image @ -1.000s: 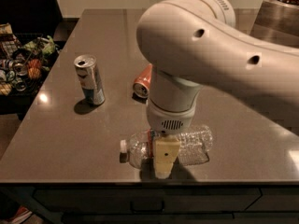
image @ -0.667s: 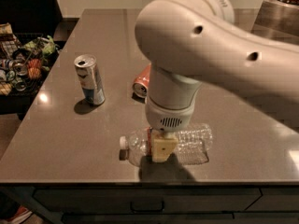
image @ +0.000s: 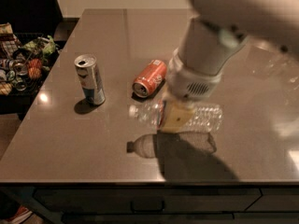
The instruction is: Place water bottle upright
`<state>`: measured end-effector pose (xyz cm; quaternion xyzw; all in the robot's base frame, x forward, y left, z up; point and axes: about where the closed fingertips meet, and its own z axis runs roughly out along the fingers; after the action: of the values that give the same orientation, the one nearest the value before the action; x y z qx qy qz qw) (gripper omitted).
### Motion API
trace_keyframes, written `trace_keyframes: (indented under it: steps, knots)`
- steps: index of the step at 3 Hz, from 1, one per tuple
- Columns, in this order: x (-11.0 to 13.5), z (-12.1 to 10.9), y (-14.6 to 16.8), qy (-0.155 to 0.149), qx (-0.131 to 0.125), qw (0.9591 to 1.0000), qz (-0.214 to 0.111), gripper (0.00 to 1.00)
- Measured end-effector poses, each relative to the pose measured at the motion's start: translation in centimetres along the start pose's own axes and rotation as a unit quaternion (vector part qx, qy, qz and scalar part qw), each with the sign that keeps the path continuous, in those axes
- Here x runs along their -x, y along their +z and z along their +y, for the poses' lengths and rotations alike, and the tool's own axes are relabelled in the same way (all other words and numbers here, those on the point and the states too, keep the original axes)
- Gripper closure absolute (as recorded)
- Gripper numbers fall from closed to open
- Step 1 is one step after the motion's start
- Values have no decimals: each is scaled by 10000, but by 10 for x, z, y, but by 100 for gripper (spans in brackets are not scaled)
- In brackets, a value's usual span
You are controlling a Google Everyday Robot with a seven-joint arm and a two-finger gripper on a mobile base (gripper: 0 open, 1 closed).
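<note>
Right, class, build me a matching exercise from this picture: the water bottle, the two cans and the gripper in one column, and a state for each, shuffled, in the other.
Column 1
1. water bottle
2. orange soda can
3. silver-blue slim can
4. gripper

Column 2
A. standing upright on the table
B. shut around the bottle's middle
C. lying on its side on the table
D. held level, clear of the table

Pairs: 1-D, 2-C, 3-A, 4-B
</note>
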<state>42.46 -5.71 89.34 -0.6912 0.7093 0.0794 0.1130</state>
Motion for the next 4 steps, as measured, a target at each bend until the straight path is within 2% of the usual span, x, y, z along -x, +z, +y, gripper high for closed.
trace_keyframes:
  steps: [1, 2, 3, 4]
  knots:
    - [8, -23, -34, -145, -25, 9966, -806, 100]
    - [18, -39, -63, -268, -197, 9835, -1779, 100]
    - [24, -52, -83, -244, -491, 9587, -2792, 100]
    - [22, -63, -104, -53, -840, 9241, -3728, 100]
